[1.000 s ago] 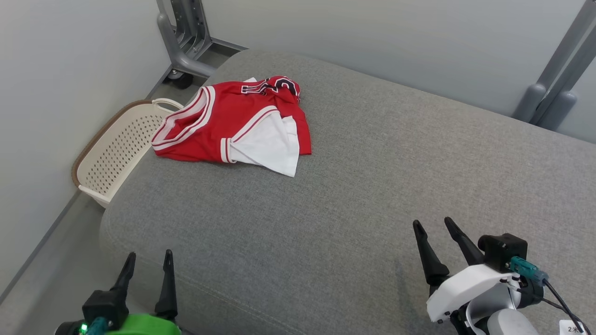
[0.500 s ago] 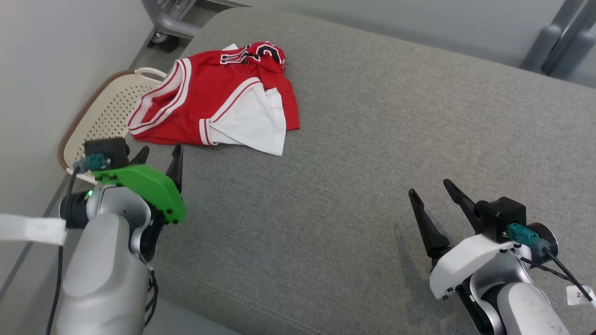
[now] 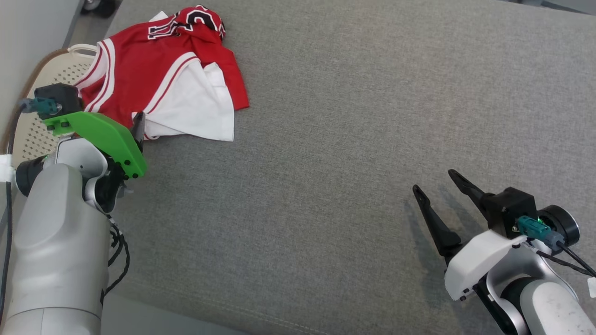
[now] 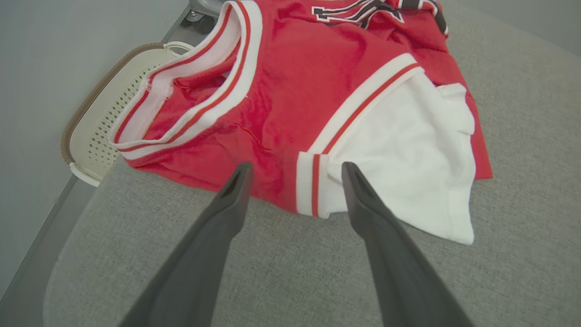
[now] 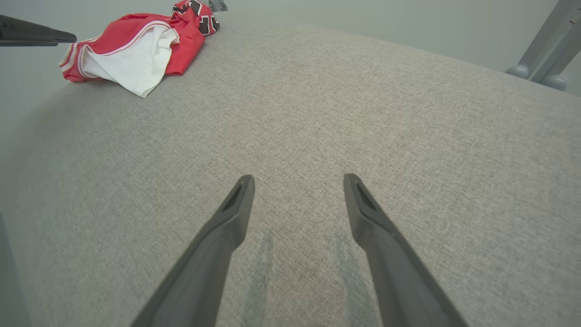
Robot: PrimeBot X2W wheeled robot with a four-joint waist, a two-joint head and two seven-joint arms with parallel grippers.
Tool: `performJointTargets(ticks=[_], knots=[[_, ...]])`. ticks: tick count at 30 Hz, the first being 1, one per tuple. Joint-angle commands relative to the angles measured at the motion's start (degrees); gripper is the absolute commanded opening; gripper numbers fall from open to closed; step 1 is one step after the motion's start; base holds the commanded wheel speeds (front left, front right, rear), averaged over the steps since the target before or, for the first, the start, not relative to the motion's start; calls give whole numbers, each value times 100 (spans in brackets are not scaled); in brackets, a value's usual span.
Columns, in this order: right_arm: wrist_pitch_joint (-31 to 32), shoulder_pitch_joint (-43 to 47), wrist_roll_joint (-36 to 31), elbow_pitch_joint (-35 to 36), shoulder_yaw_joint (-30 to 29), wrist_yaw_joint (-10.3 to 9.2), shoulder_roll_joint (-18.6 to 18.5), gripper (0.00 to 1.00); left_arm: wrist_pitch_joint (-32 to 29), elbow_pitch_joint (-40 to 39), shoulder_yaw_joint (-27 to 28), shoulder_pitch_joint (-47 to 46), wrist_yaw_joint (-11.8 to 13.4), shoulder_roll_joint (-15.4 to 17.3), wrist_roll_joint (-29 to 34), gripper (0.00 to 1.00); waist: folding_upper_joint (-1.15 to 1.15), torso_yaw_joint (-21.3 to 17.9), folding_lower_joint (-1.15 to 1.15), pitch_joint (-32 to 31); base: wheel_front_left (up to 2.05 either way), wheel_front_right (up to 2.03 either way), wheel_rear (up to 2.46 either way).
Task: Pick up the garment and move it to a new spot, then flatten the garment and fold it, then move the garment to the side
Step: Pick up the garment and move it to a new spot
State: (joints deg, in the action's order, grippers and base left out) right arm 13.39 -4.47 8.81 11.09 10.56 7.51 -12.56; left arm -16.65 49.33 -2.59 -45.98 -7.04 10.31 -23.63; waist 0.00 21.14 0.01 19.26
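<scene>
A crumpled red and white jersey, the garment (image 3: 163, 79), lies at the far left of the grey cushion (image 3: 335, 139), beside its left edge. In the left wrist view my left gripper (image 4: 295, 165) is open just above the garment's (image 4: 290, 104) near hem, with its fingertips either side of the red-striped cuff. In the head view the green wrist cover (image 3: 100, 137) hides most of that gripper. My right gripper (image 3: 433, 180) hovers open and empty over bare cushion at the lower right, far from the garment (image 5: 136, 50). Its fingers (image 5: 227, 227) cast shadows on the fabric.
A cream perforated basket (image 3: 51, 74) with a brown rim stands on the floor beside the cushion's left edge, partly under the garment's collar side. Grey metal frame legs (image 5: 544, 50) stand behind the cushion at the right. The cushion's front seam runs along the bottom.
The head camera has tilted down and shifted, so the whole scene has slid up and left. My left arm has reached forward to the garment's near edge. The right gripper stays open.
</scene>
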Motion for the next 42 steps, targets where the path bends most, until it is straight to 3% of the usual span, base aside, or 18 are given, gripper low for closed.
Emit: performJointTargets(ticks=[1,11,12,14,29,35,42], knots=[[53,54,-11,106,-12,-4,-64,100,-31,84,16,-136,26,53,-28,100,0,-225,-1,266,0,0,0],[206,177,-4,369,33,-4,-180,100,96,694,39,-263,269,37,-81,100,0,-397,-1,324,0,0,0],[210,174,-7,375,39,-4,-185,100,170,728,48,-280,293,57,-73,86,0,-416,-1,331,0,0,0],[208,153,-17,389,43,-4,-188,100,320,785,33,-320,312,103,-34,0,0,-448,-1,345,0,0,0],[-116,-26,45,11,122,-4,76,100,914,855,-295,-895,385,146,247,0,0,-584,-1,-74,0,0,0],[-526,-62,155,-497,261,-4,401,100,1062,365,-585,-1354,298,143,473,0,0,-1004,-1,-659,0,0,0],[-864,-10,239,-915,319,-4,642,100,916,-244,-893,-1710,165,-84,511,0,0,-1519,-1,-1109,0,0,0]])
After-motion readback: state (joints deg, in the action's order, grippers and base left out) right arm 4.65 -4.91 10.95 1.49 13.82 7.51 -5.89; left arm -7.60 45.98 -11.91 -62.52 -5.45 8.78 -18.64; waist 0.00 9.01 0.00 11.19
